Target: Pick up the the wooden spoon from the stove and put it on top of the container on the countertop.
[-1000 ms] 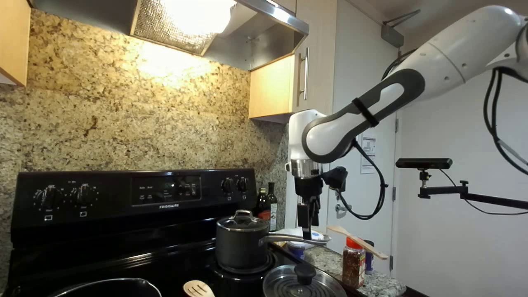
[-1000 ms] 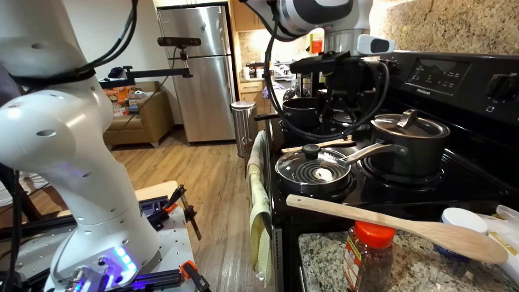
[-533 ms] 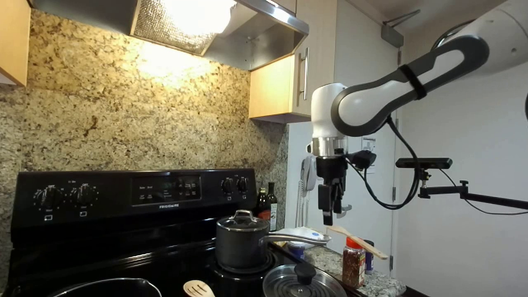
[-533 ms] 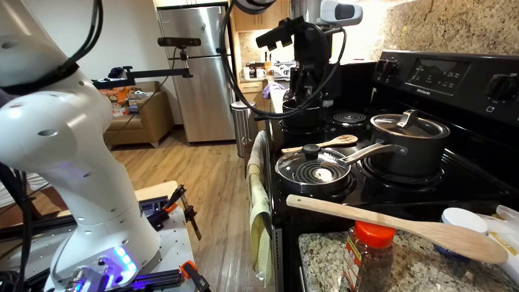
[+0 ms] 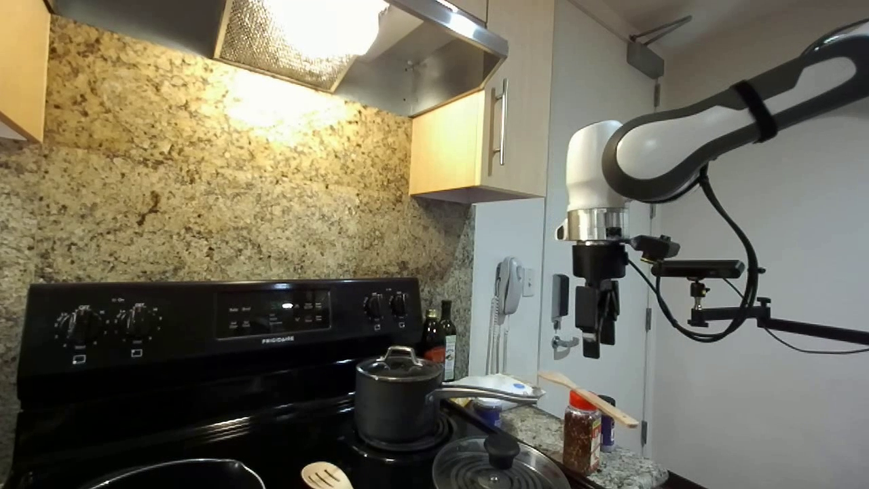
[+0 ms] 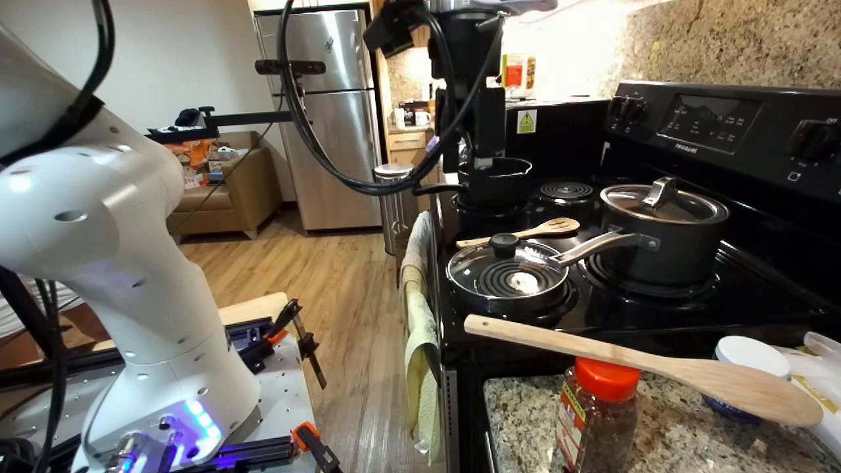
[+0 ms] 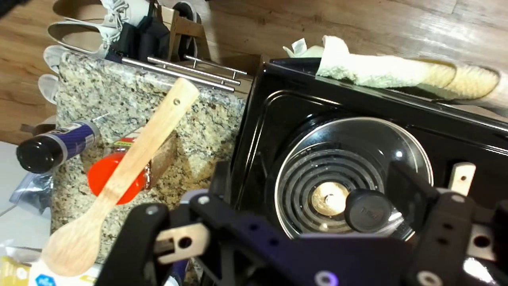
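The wooden spoon (image 7: 127, 171) lies across the top of the jar (image 6: 601, 424), which stands upright on the bench (image 6: 525, 414) beside the stove (image 6: 755, 318); the spoon's handle end is nearer the stove and its bowl farther from it. The fingers (image 5: 584, 307) point downward, spread wide, well apart from the spoon; in the wrist view most of the glass lid (image 7: 341, 171) shows between them. That lid lies on the stove's front corner at the bench side, while the pot (image 6: 663, 243), covered, sits toward the stove's rear on the same side, its handle reaching toward the stove's front. A slotted spoon (image 6: 550, 228), also wooden, lies across the middle of the stove. On the stove's far front corner sits a black pan (image 6: 502, 190), partly hidden in an exterior view. Towels (image 6: 420, 358) hang along the stove's front. On the bench, a dark-capped canister (image 7: 77, 137) is farther from the stove than the jar, and a white-lidded tub (image 6: 752, 356) is near the stove.
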Action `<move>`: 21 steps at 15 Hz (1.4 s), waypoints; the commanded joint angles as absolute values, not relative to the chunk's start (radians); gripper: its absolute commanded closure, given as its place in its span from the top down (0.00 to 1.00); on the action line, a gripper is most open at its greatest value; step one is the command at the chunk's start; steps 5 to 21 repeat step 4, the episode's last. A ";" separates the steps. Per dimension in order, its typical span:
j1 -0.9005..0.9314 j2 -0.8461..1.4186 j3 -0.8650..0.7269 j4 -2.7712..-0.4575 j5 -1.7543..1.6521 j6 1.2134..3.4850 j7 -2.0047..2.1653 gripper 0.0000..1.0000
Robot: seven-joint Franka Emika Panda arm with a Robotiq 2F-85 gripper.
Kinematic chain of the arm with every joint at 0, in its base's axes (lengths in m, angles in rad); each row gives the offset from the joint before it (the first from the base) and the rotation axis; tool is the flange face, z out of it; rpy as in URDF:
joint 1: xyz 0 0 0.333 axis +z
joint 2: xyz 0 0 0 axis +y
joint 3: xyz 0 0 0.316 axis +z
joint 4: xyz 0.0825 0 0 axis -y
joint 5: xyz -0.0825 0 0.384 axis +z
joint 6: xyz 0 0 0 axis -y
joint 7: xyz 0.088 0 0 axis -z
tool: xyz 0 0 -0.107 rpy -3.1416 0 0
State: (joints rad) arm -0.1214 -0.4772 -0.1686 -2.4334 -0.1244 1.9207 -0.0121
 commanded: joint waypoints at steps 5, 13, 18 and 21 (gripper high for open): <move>-0.134 -0.471 -0.153 -2.432 -0.119 1.920 -0.017 1.00; -0.134 -0.471 -0.153 -2.432 -0.119 1.920 -0.017 1.00; -0.134 -0.471 -0.153 -2.432 -0.119 1.920 -0.017 1.00; -0.134 -0.471 -0.153 -2.432 -0.119 1.920 -0.017 1.00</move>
